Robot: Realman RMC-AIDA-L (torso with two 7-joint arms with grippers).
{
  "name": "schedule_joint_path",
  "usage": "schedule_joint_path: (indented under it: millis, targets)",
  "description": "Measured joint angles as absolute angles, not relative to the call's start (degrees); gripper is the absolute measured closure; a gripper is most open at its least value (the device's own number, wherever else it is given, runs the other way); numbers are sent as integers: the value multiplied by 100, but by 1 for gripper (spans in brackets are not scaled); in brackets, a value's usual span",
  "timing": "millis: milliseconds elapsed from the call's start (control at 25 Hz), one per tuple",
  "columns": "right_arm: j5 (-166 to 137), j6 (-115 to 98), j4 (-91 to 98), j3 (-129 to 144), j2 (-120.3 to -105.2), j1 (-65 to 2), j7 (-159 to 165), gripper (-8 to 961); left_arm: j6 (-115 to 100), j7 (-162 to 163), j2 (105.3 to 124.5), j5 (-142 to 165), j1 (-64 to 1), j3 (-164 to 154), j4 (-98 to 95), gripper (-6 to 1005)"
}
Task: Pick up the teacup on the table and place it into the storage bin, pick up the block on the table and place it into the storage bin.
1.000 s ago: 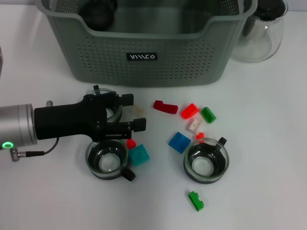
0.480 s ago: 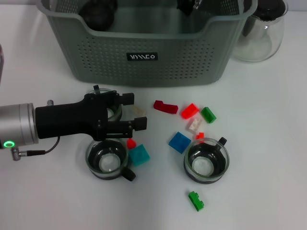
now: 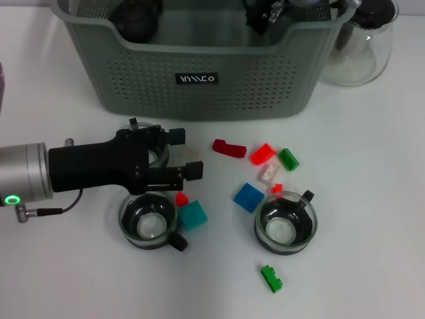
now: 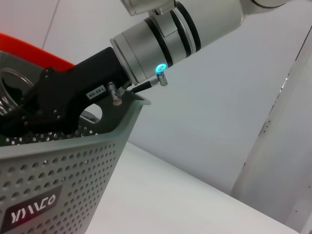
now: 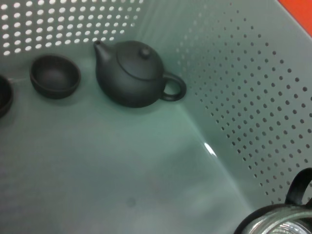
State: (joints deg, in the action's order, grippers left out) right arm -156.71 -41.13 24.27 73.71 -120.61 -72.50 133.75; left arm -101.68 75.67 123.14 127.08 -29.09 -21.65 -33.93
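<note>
Left gripper (image 3: 183,155) sits low over the table, black fingers spread apart, nothing between them; a small cream block (image 3: 193,153) lies just past the fingertips. Under the gripper body: one glass teacup (image 3: 151,147) mostly hidden, a second glass teacup (image 3: 150,222) with black handle just in front of it, a teal block (image 3: 193,215) and small red block (image 3: 181,198) touching its rim side. Right gripper (image 3: 264,12) is over the storage bin (image 3: 199,80) at its back right; its wrist view shows a glass cup (image 5: 273,222) with a black handle at the frame edge, but can't tell whether the fingers are clamped on it. Bin is grey-green perforated plastic with smooth floor; inside are a matte black teapot (image 5: 132,74) and a small black bowl (image 5: 54,76), most of the floor bare. Third teacup (image 3: 286,223) stands right of the scattered blocks, a clear glass carafe (image 3: 362,46) beside the bin's right wall.
</note>
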Motion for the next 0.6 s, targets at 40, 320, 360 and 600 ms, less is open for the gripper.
schedule_joint_path:
  millis: [40,320,360,600]
  targets:
    - [-15670,-4136,2428,7363,-12058,-7253,13381,897,-10168,7567,12314,12708,-2909,-2165,-3393,125]
    - [-15670,-4195,2433,7357,-12053,-7260,13429,896,-10176,7567,12321,12708,-2909,-2171,-3393,125]
    - [-15670,-4205,2434,7359,-12052,-7260,13429,896,-10180,7567,12321,12708,-2909,-2171,-3393,125]
    - [-15671,-4308,2436,7381,-12049,-7261,13430,897,-10191,7567,12322,12709,-2909,-2165,-3393,125]
